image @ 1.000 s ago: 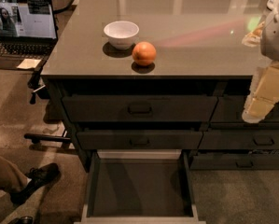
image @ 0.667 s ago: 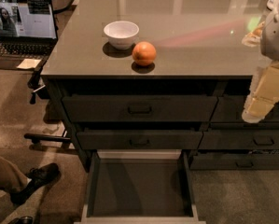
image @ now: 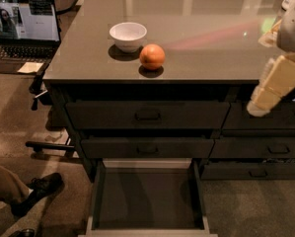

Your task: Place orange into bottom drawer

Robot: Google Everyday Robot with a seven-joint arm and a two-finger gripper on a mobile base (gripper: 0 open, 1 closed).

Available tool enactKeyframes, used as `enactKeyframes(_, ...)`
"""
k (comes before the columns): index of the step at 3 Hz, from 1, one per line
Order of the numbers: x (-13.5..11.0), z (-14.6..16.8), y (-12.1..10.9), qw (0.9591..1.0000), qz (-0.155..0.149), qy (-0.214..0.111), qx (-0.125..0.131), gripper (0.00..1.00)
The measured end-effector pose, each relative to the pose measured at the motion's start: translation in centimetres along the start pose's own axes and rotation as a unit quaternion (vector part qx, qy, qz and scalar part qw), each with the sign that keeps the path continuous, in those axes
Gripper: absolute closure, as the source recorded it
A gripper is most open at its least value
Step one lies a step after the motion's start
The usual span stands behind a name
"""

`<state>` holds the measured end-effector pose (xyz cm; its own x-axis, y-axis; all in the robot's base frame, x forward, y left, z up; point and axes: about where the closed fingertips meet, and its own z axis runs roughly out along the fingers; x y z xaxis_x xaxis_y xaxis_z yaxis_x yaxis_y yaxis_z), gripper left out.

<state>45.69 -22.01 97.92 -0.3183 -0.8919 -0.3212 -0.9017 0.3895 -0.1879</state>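
Camera view puts my gripper [image: 271, 87] at the right edge, in front of the right-hand drawers and well apart from the orange [image: 152, 57]; it is wide open. The orange sits on the counter [image: 211, 48] just beside the white bowl [image: 128, 35]. The bottom drawer [image: 148, 196] stands pulled open below.

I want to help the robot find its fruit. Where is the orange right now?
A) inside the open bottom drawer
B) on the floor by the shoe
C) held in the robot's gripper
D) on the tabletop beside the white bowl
D: the orange sits on the tabletop just right of the white bowl. The bottom drawer stands pulled out below, and the gripper hangs far right, apart from the orange.
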Motion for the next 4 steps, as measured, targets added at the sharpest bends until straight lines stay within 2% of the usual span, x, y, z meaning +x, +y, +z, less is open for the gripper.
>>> enactKeyframes(1, -1.2, 1.3, -1.3, 0.9935, 0.091, -0.059, -0.034, 0.0)
enactKeyframes(2, -3.1, 2.0, -1.9, 0.9729, 0.19, -0.122, -0.051, 0.0)
enactKeyframes(3, -5.4, 2.7, -2.9, 0.9471, 0.274, -0.165, -0.027, 0.0)
enactKeyframes(4, -8.6, 3.1, -5.6, 0.9271, 0.32, -0.193, 0.026, 0.0)
